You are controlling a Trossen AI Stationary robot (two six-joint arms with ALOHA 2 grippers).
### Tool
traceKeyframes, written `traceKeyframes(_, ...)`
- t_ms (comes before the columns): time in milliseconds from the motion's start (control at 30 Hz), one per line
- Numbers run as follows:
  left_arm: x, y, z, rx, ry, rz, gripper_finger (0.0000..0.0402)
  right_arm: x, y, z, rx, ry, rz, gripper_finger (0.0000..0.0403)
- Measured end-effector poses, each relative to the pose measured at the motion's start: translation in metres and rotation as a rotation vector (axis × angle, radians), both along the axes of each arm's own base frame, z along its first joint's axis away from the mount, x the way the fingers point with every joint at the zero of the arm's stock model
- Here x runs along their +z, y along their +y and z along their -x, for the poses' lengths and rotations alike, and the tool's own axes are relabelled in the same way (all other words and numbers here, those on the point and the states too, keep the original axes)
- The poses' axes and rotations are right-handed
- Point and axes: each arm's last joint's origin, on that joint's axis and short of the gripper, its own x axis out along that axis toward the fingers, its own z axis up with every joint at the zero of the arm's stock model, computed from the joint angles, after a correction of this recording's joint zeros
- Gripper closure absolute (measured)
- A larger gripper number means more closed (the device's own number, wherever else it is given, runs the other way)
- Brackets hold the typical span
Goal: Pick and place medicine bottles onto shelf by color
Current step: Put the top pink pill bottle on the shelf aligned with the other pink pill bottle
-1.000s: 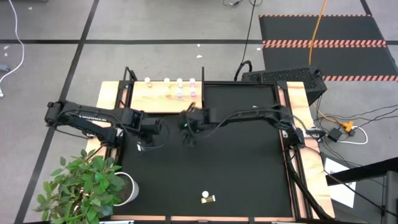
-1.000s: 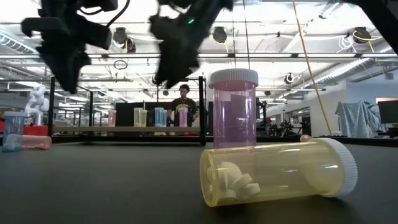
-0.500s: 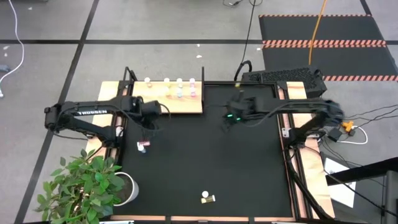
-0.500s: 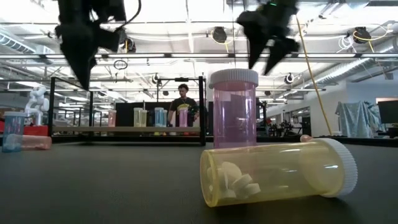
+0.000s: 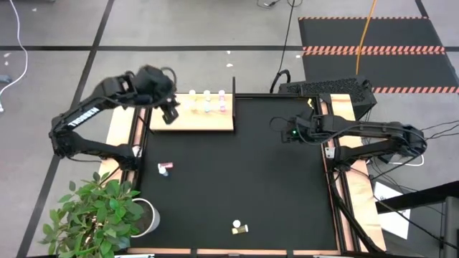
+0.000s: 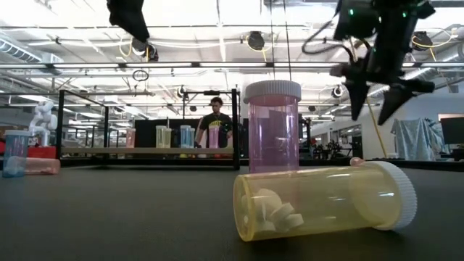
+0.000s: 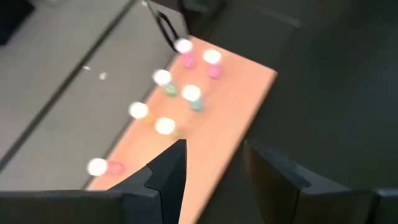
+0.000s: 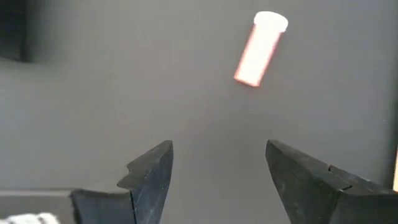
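Since the earlier frames the left arm has swung up from the black mat (image 5: 237, 172) to the shelf (image 5: 193, 118), and the right arm has drawn back from the mat's centre toward its right edge.

The left tool (image 5: 170, 113) now hangs above the left end of the shelf; its jaws stand narrowly apart with nothing between them (the left wrist view shows bare board in the gap). The right tool (image 5: 287, 135) hovers over the mat near its upper right part, jaws spread wide and empty; in the low view it (image 6: 377, 98) hangs above the worktop surface, clear of it.

A pink bottle (image 5: 164, 168) lies on its side on the mat's left part, well below the left tool and well apart from the right tool; it was already visible there a second ago. The right wrist view shows a pink bottle (image 8: 260, 48) lying flat, ahead of that tool's fingers (image 8: 149, 177).

On the shelf stand seven white-capped bottles (image 7: 186, 93) in loose rows, pink, bluish and yellowish bodies among them (exact order blurred).

At the mat's near edge a yellow bottle (image 6: 322, 199), holding white tablets, lies on its side; a pink bottle (image 6: 272, 127) stands upright just behind it. Neither has shifted.
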Motion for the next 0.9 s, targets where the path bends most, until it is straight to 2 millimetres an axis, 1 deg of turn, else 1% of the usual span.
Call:
traceKeyframes(67, 0.004, 0.006, 0.004, 0.01, -0.005, -0.026, 0.024, -0.01, -0.005, 0.006, -0.035, 0.039, 0.006, 0.0149)
traceKeyframes(133, 0.004, 0.011, 0.007, 0.0, 0.003, -0.036, 0.024, -0.02, -0.011, 0.009, -0.071, 0.05, 0.001, 0.0149)
traceKeyframes(267, -0.002, 0.021, 0.004, -0.001, -0.003, -0.016, 0.024, -0.034, -0.028, 0.015, -0.121, 0.007, 0.015, 0.0149)
traceKeyframes(400, -0.005, 0.025, 0.0, -0.052, 0.012, -0.024, 0.0241, -0.044, -0.046, 0.025, -0.191, -0.009, 0.027, 0.0149)
traceKeyframes(500, -0.007, 0.028, -0.002, -0.066, 0.029, -0.028, 0.024, -0.049, -0.056, 0.03, -0.221, -0.018, 0.002, 0.0149)
traceKeyframes(567, -0.008, 0.029, -0.003, -0.064, 0.033, -0.024, 0.024, -0.053, -0.064, 0.029, -0.198, -0.056, -0.014, 0.0149)
traceKeyframes(667, -0.009, 0.029, -0.003, -0.042, 0.023, -0.009, 0.024, -0.06, -0.072, 0.021, -0.162, -0.111, -0.038, 0.0149)
traceKeyframes(900, -0.009, 0.029, -0.003, 0.033, -0.014, 0.046, 0.024, -0.087, -0.079, 0.013, -0.12, 0.014, -0.111, 0.015)
